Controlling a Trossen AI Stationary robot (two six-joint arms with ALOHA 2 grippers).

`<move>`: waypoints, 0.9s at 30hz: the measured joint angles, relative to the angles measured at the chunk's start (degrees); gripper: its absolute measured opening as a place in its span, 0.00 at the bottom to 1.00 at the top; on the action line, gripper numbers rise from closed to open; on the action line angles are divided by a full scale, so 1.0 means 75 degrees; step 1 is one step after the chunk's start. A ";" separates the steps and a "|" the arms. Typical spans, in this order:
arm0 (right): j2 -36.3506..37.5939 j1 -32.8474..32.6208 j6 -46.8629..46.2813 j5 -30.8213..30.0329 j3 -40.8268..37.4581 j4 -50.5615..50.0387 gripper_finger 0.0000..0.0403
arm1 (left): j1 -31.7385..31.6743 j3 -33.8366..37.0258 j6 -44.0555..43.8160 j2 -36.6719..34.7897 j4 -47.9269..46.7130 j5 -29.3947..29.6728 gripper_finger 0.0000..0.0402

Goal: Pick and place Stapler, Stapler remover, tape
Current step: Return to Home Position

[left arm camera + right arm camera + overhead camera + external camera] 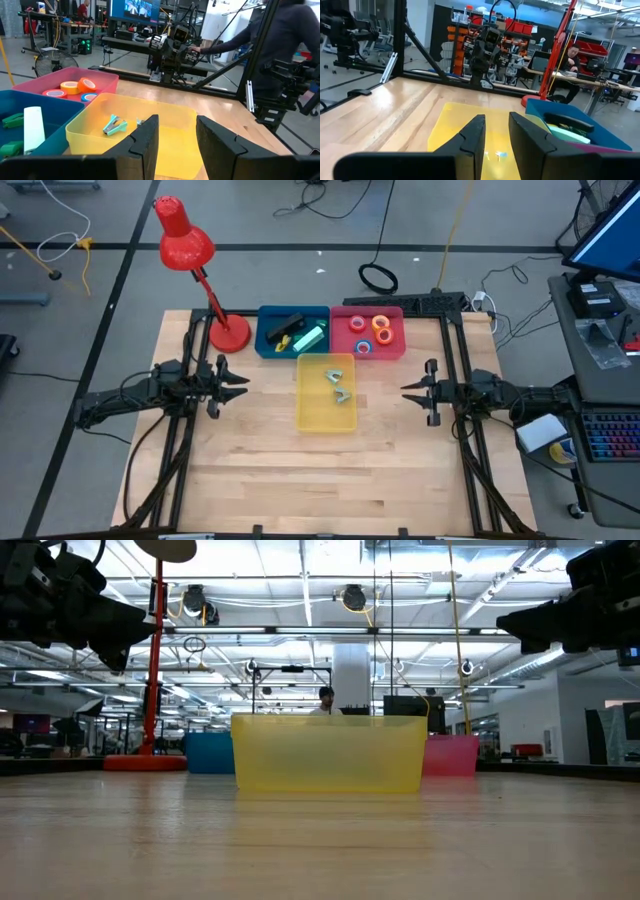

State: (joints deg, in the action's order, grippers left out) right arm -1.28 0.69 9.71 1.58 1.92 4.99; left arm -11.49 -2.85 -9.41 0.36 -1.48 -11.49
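Observation:
A blue bin (268, 342) at the table's far side holds a black stapler (285, 325) and a green stapler (311, 338). The pink bin (366, 311) beside it holds the tape rolls (381, 327), orange, blue and red. In front of both, a yellow bin (325, 416) holds pale staple removers (337, 383). My left gripper (238, 385) hovers open left of the yellow bin. My right gripper (408, 390) hovers open on the bin's right. Both point at the bin and carry nothing. The left wrist view shows the tape rolls (75, 87) and a staple remover (115, 125).
A red desk lamp (190, 252) stands with its base (230, 335) at the far left, next to the blue bin. Bare wooden tabletop (320, 480) lies between the yellow bin and the near edge. Black frame rails run along both table sides. A person sits in the room beyond.

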 joint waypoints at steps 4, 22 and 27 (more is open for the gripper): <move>0.0000 0.0000 0.0001 0.0000 0.0001 0.0011 0.20 | 0.0002 0.0000 0.0000 0.0000 0.0001 0.0000 0.33; -0.0003 -0.0076 -0.0001 -0.0003 0.0000 0.0047 0.20 | 0.0003 0.0000 0.0000 0.0000 0.0002 0.0000 0.33; -0.0003 -0.0076 -0.0002 -0.0003 0.0000 0.0047 0.20 | 0.0001 0.0000 0.0000 0.0000 0.0001 0.0000 0.33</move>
State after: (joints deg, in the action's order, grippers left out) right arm -1.30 0.12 9.69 1.56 1.92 5.34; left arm -11.48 -2.85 -9.41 0.36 -1.47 -11.49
